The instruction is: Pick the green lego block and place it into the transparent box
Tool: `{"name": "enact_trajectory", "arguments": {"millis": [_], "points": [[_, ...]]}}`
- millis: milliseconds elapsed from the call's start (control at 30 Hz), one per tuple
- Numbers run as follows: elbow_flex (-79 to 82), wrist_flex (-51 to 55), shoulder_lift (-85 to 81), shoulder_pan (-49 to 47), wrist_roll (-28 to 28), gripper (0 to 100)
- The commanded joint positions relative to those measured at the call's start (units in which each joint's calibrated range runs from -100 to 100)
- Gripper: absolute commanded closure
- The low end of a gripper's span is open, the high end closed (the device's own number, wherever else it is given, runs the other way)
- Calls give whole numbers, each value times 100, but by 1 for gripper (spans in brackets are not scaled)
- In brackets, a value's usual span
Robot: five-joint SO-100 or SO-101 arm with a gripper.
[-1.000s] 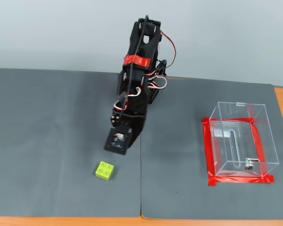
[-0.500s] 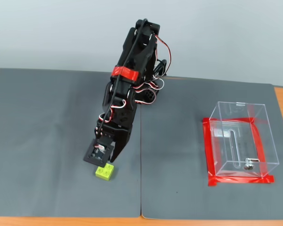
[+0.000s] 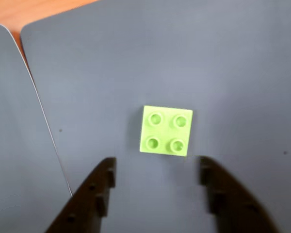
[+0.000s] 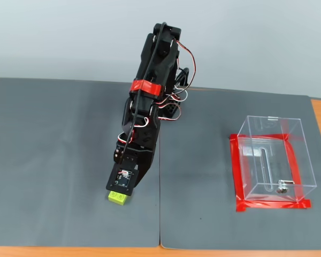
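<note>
Brick [image 3: 166,130]: one, lime-green, square, glossy plastic, four round studs up, flat on a grey mat [image 3: 136,58] just ahead of the fingertips, centred on the gap, touching neither. Gripper [image 3: 156,171]: two dark, matte fingers [image 3: 98,191], blunt-tipped, slightly apart, empty. Mats: two, smooth grey, rounded corners, butted edge to edge; seam lies left of the fingers in the wrist view. Box [image 4: 273,159]: one, clear rigid plastic, rectangular, open top, small metal fitting at its bottom, framed by red tape [image 4: 238,174], well apart from the fingers, to the right in the fixed view.
</note>
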Motion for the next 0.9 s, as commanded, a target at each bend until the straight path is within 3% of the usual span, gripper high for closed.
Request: {"name": "enact_trajectory", "arguments": {"millis": [0, 133, 867], "points": [[-182, -22, 41, 33, -10, 66], [-182, -74, 83, 40, 26, 62], [-381, -586, 1296, -35, 37, 62]]}}
